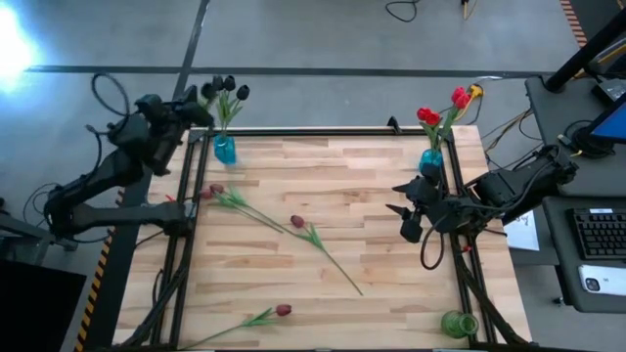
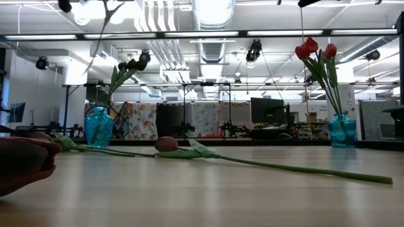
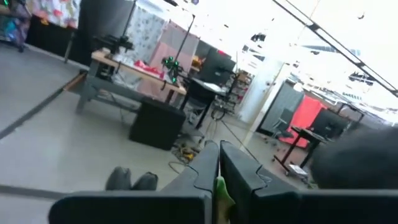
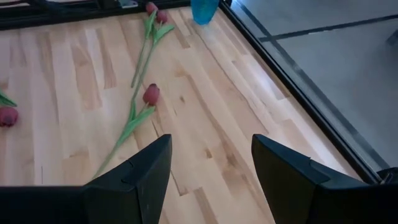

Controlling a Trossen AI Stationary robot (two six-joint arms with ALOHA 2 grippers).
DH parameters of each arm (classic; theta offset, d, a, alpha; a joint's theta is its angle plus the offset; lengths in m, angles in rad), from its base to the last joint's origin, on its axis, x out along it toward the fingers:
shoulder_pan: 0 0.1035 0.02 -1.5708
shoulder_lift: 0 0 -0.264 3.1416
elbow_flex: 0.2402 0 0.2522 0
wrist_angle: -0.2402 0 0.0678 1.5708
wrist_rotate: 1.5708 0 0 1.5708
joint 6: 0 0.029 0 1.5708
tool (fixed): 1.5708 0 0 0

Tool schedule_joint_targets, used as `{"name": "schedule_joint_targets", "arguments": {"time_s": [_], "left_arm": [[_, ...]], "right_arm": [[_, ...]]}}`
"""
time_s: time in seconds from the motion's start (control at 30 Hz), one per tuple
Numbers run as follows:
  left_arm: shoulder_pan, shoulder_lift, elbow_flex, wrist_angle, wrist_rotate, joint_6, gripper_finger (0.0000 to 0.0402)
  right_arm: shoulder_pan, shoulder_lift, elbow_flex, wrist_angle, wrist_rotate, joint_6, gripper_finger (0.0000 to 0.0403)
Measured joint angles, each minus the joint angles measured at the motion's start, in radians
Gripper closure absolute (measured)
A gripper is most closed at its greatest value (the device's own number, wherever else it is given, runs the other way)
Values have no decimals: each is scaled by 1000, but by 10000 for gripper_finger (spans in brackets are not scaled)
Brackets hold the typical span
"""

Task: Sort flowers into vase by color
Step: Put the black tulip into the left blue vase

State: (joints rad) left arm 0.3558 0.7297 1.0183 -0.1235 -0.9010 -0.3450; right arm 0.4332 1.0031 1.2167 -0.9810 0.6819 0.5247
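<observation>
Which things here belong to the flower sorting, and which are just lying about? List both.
Job: black tulips in the left blue vase; red tulips in the right blue vase; four maroon tulips lying on the table; green vase, probably; left gripper, shut, by the black tulips; right gripper, open.

Lying about: keyboard, paper, cables.

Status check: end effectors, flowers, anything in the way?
Left end effector shut on green stem by black-tulip vase. Right end effector open, empty, over table. Four maroon tulips on table. Nothing blocking.
</observation>
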Motion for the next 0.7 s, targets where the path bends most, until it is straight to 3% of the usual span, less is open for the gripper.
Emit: {"name": "schedule_joint_targets", "arguments": {"time_s": [0.3,0.7], "left_arm": [[255,102,-32,117,266,-96,401],[390,200,-123,296,331,-117,401]], "right_arm": [[1,0,0,3,-4,74,188],[1,24,0,3,-37,117,188]]}}
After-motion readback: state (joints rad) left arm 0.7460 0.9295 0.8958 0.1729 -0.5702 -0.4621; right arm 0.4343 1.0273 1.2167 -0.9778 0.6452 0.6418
